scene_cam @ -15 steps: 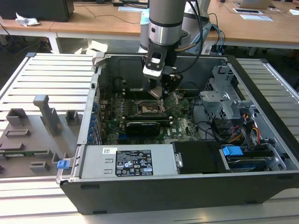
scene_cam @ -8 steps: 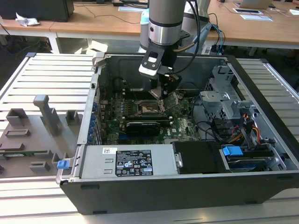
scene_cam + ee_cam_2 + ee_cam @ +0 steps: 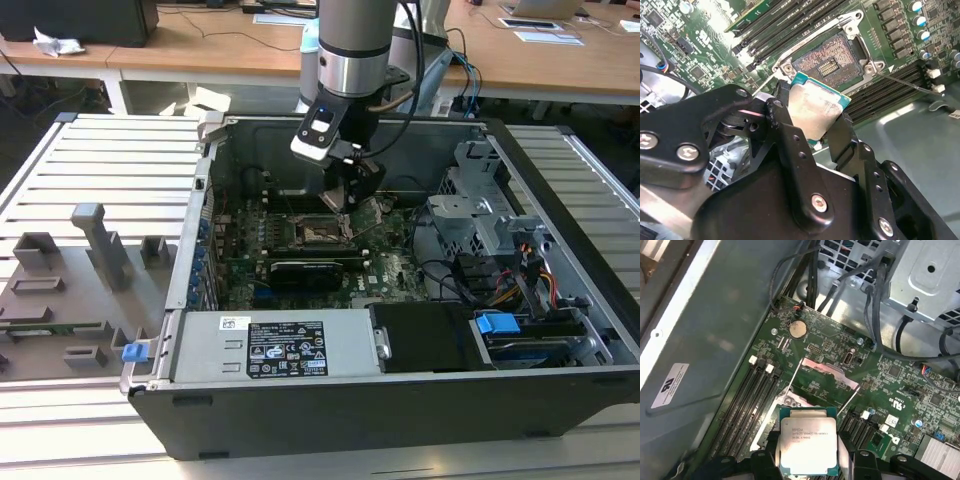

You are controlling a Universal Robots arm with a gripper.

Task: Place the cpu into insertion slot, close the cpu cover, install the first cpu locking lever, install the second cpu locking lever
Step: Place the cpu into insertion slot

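Silvery-grey metal catches my eye where the cpu (image 3: 816,111) sits pinched by its edges in the closed claw (image 3: 812,127), close above the bare insertion slot (image 3: 829,59), so nothing looks seated yet, the cpu cover (image 3: 830,374) standing open and both locking levers (image 3: 791,381) unlatched.

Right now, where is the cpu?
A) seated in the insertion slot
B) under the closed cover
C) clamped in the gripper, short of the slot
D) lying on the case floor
C: the gripper clamps the cpu, and the insertion slot beyond it lies bare.
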